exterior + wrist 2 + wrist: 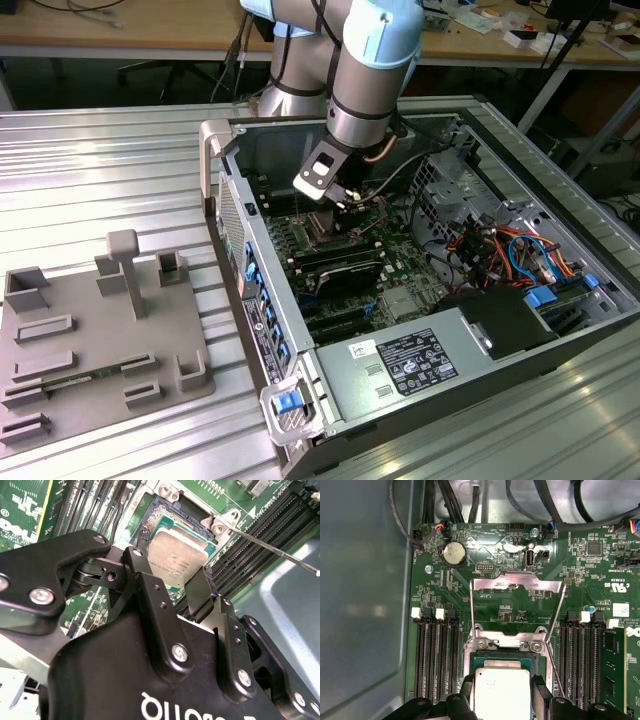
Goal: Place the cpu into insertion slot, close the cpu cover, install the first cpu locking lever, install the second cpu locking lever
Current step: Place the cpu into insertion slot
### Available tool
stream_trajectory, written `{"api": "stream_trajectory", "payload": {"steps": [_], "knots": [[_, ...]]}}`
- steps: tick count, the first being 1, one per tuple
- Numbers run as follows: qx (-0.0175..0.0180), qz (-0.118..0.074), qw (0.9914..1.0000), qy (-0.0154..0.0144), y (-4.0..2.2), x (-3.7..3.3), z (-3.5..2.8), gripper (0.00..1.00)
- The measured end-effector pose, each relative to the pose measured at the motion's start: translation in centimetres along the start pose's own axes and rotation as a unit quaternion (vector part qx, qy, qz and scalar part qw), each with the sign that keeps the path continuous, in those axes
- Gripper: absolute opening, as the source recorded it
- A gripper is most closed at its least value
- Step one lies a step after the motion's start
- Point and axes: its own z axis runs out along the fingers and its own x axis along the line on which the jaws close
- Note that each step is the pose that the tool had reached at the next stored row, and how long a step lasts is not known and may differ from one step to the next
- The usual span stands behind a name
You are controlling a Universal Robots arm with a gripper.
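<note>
My gripper [340, 200] reaches down into the open computer case [225, 160] over the motherboard. In both wrist views its black fingers [466, 689] [136, 562] press against two opposite edges of the cpu [501, 690] [177, 557], a silvery square chip. The gripper [167, 569] holds the chip close over the insertion slot [162, 517] [502, 656], slightly tilted, with part of the dark socket bed still showing past its edge. The cpu cover [512, 581], a thin silver frame, stands swung open beyond the socket hinge. A thin wire locking lever [555, 672] [275, 550] sticks out beside the socket, unlatched.
Long black memory slots [437, 655] [582, 655] flank the socket on both sides. A coin battery [454, 553] and cable plugs sit past the cover. The grey case wall [360, 605] is close by. A grey fixture plate [90, 330] lies at the exterior view's left.
</note>
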Motion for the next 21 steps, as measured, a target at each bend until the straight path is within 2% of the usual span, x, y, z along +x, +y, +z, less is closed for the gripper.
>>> {"api": "stream_trajectory", "payload": {"steps": [2,7,21], "knots": [[0.0013,0.001,1.0,0.0,-0.02,-0.01,0.25,0.55],[0.0014,0.015,0.99988,-0.0007,-0.03,-0.09,0.55,0.55],[0.0015,0.015,0.99988,-0.0009,-0.05,-0.37,0.64,0.55]]}}
